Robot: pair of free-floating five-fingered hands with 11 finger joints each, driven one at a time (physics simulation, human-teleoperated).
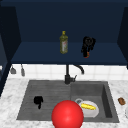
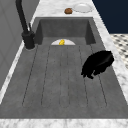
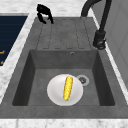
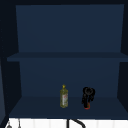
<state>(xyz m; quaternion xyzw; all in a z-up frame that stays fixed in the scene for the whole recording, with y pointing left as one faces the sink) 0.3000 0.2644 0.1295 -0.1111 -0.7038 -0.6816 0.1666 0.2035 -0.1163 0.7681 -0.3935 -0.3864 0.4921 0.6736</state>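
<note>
Right robot hand (image 4: 88,97) clasping a red-based thing (image 4: 86,107) beside the bottle (image 4: 64,100); sideways, corn (image 3: 67,88) on plate (image 3: 53,93).

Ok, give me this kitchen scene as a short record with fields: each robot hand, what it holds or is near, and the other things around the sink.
left robot hand: hangs over the ridged grey draining board, fingers curled, holding nothing
right robot hand: up in the dark blue cabinet, curled round a small dark item with an orange-red end
shelf: yellow-green glass bottle stands upright, left of the right hand
sink basin: white round plate carrying a yellow corn cob
front: large red ball
tap: black curved faucet
</note>
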